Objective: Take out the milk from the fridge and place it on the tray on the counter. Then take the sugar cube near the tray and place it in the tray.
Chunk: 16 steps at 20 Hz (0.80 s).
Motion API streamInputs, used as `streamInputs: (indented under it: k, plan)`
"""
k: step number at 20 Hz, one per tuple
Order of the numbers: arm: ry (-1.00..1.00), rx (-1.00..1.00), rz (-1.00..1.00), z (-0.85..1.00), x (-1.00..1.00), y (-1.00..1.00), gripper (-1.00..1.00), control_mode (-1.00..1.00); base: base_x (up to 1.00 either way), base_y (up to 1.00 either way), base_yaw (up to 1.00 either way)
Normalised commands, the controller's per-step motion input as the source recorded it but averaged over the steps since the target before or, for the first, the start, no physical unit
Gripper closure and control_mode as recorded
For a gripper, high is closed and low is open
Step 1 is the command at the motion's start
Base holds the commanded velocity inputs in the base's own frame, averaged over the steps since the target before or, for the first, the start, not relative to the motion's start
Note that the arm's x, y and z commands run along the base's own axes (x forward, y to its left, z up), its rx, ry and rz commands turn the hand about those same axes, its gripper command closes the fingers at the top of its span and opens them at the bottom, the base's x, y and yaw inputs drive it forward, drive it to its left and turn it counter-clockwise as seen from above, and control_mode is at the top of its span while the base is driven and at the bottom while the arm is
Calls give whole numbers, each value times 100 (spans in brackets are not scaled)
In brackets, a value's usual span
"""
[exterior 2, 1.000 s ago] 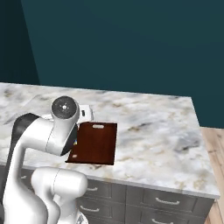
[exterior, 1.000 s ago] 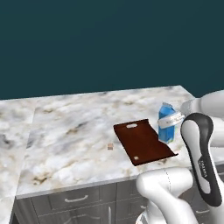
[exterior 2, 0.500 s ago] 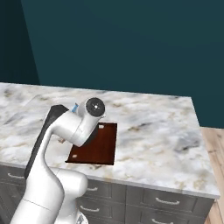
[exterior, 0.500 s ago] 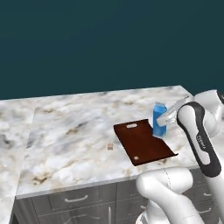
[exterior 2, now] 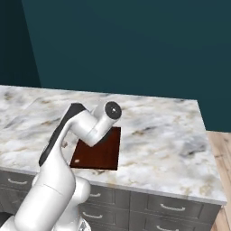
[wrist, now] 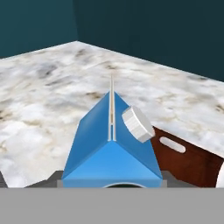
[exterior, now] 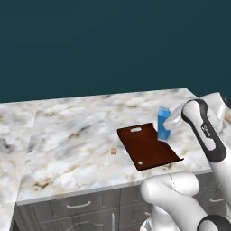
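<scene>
The white arm is bent sharply at the elbow, with the forearm reached forward from the base. The gripper (exterior: 166, 122) is held level at the wrist, its jaws partly spread and clamped on the milk (exterior: 163, 123).

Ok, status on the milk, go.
Gripper shut on milk, carton upright at the tray's far right edge. Sugar cube on counter, left of tray. Nothing in the way.
</scene>
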Motion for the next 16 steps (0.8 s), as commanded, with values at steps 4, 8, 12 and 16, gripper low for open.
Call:
streamInputs:
  k: [4, 8, 12, 16]
  plan:
    - [1, 2, 13, -10, 41, -16, 100, -100, 0, 0, 0]
    - [0, 6, 13, -17, 36, -24, 100, -100, 0, 0, 0]
    - [0, 6, 12, -24, 17, -19, 100, -100, 0, 0, 0]
    - [1, 1, 6, -19, 17, 0, 100, -100, 0, 0, 0]
